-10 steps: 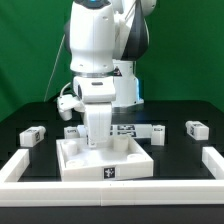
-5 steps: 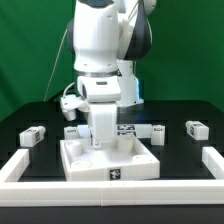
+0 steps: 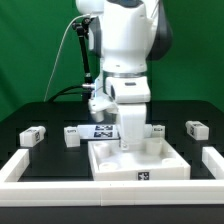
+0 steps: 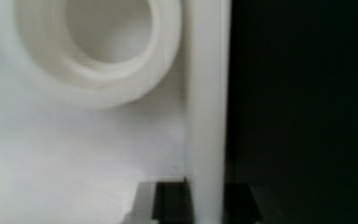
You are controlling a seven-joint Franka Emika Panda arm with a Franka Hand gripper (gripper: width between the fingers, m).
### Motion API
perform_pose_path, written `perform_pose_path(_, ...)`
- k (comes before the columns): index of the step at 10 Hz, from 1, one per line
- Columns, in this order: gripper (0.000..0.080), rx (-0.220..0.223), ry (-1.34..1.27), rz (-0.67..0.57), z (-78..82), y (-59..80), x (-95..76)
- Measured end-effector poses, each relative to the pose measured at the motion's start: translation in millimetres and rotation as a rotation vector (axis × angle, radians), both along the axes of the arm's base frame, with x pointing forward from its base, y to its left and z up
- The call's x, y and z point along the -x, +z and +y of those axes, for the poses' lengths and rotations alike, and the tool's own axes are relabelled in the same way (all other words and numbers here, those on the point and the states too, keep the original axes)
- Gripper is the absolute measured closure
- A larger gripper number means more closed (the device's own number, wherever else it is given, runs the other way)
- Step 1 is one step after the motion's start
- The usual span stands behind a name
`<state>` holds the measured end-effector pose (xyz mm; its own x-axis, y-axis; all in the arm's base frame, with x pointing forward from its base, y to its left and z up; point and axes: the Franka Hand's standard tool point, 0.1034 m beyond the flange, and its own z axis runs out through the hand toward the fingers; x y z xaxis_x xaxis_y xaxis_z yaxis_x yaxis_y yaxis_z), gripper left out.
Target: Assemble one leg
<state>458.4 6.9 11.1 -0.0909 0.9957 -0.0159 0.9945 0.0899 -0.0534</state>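
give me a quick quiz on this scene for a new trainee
1. True or false: the gripper is raised well clear of the square piece.
2. Where does the marker board lie? A: inside the square piece. B: on the table, behind the square piece. C: on top of the arm.
3. How many legs lie to the exterior view's left of the arm?

Key:
1. False: it is down at the square piece.
2. B.
3. Two legs.
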Motion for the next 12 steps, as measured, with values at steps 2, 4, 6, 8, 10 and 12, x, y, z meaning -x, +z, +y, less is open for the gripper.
perform_pose_path(2,0.0735,-0.001,-0.04,-0.015,17.0,0.0,-10.8)
perform_pose_path(4,0.0736,-0.005,-0.069,-0.027,30.4,0.3,-21.1)
perform_pose_path(6,0.0736,-0.007,-0.103,-0.036,54.4,2.6,-29.5)
perform_pose_path(8,0.0737,-0.009,-0.091,-0.043,59.3,3.0,-30.9)
perform_pose_path(10,0.0726,-0.011,-0.092,-0.045,59.0,2.3,-30.9)
perform_pose_path(12,0.0536,-0.011,-0.092,-0.045,59.0,2.3,-30.9)
